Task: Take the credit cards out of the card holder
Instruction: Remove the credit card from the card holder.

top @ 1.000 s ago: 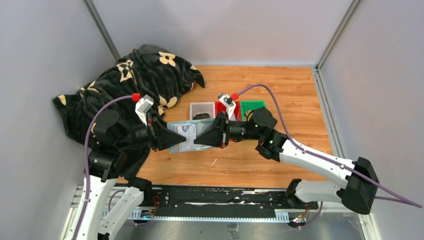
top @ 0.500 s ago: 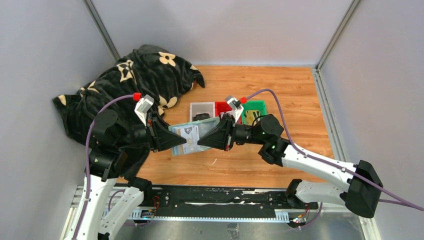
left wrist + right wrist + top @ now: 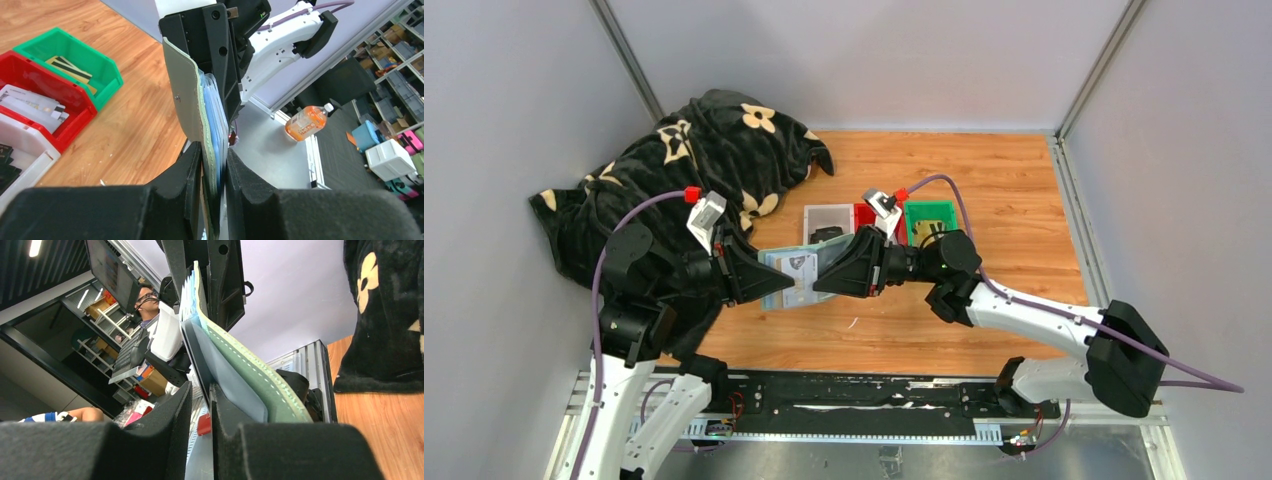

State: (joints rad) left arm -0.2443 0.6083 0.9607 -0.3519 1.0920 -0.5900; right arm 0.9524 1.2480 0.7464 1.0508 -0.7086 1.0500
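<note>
The right arm (image 3: 1034, 315) has swung a little leftward since a moment ago, while the card holder (image 3: 186, 95) stays lifted edge-on between both grippers, above the wooden table (image 3: 994, 180) and near the black plush flower-print blanket (image 3: 704, 150). The left gripper (image 3: 214, 152) is clamped on the holder's stitched sage-green flap and pale blue slots; the right gripper (image 3: 201, 387) has its jaws a sliver apart at the opposite edge, and I cannot tell whether they grip. Credit cards (image 3: 30, 102) lie in two plastic bins: a gold-yellow striped one in the green bin (image 3: 107, 82) and silvery-white ones in the red bin (image 3: 75, 120); a bulky black object is in the white bin (image 3: 30, 160).
</note>
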